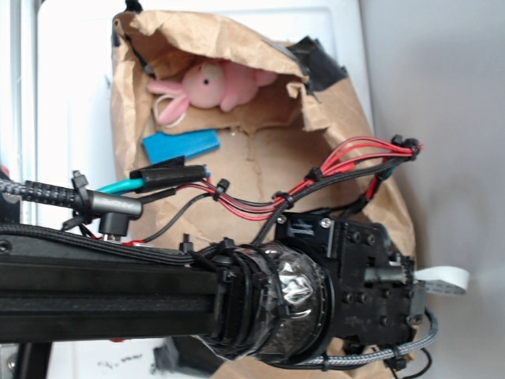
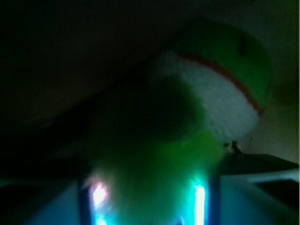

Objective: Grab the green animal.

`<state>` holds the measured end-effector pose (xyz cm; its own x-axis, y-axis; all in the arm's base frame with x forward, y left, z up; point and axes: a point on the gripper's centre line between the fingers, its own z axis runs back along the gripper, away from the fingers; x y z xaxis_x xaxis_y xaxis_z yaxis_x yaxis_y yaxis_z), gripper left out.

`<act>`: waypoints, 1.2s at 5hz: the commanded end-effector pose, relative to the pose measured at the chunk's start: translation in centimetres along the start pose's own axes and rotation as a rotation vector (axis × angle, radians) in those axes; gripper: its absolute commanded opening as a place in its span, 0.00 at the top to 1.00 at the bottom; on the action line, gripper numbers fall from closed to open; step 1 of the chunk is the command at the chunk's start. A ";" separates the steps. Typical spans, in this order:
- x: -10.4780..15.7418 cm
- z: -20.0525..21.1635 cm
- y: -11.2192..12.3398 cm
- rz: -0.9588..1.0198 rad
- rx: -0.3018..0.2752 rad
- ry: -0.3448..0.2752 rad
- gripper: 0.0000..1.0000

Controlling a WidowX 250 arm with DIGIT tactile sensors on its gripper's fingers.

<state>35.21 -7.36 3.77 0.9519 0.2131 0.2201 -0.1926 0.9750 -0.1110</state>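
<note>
**Frog between the fingers, grasp about to be made**

White tabletop [image 1: 71, 87] frames a crumpled brown paper bag [image 1: 347, 118] in the exterior view, and the WidowX arm [image 1: 110, 292] sweeps across the lower half, its wrist down over the bag's near end. Up inside the bag sits a pink plush bunny [image 1: 213, 85] beside a blue flat piece [image 1: 180, 144] (neither is what we want). From this angle the claw itself is hidden behind the arm's housing.

Over to the wrist view, dark and blurred: the green plush frog [image 2: 187, 108] fills the shot, fuzzy lime body low, green head with its red mouth line at upper right. Glowing fingers [image 2: 199, 201] stand either side of the body, so the gripper [image 2: 149, 204] straddles it. Whether the pads already press the fur, I cannot tell.

Judging by this, the step in hand is the grasp. Next it calls for a firm squeeze, then a straight lift clear of the bag's paper.
</note>
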 end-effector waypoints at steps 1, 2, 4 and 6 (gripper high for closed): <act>-2.0 10.9 0.2 -0.148 -0.148 -0.064 1.00; -0.6 13.3 2.2 -0.114 -0.107 -0.025 1.00; 0.3 15.2 5.0 -0.041 -0.023 -0.045 1.00; -1.6 17.9 8.9 -0.109 -0.103 -0.078 1.00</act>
